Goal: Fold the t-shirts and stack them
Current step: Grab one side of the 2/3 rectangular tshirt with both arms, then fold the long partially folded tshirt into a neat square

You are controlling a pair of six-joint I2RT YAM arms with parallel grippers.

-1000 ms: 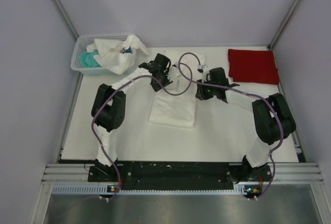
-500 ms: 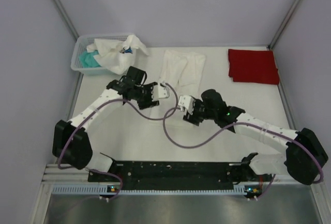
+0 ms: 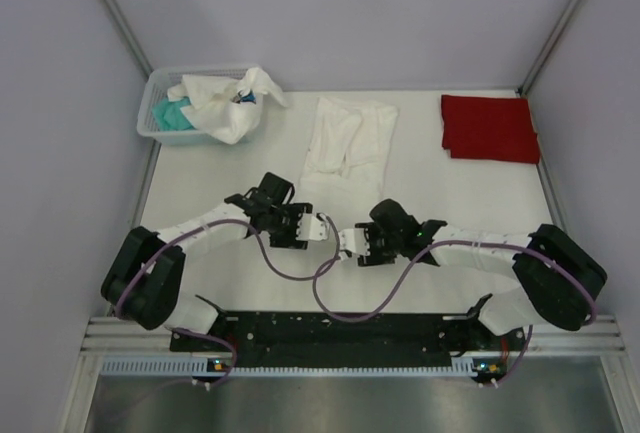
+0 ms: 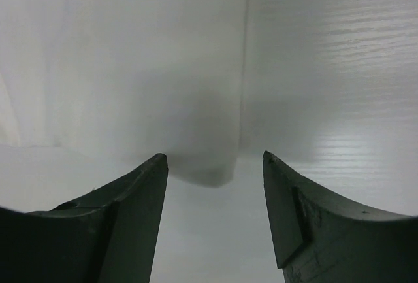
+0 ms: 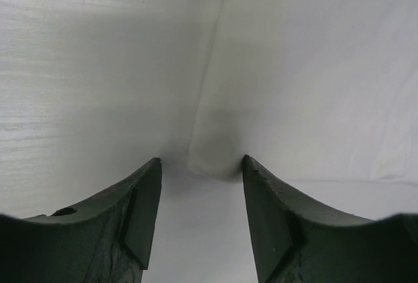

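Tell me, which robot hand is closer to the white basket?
Left. The left gripper sits toward the front of the table, right of the basket; the right gripper is just beyond it, farther right.

No lettering, label, brand mark or number can be read anywhere in the three views: not on the white t-shirt [image 3: 350, 138], the red t-shirt [image 3: 490, 128], the basket [image 3: 152, 113] or the table [image 3: 450, 203].
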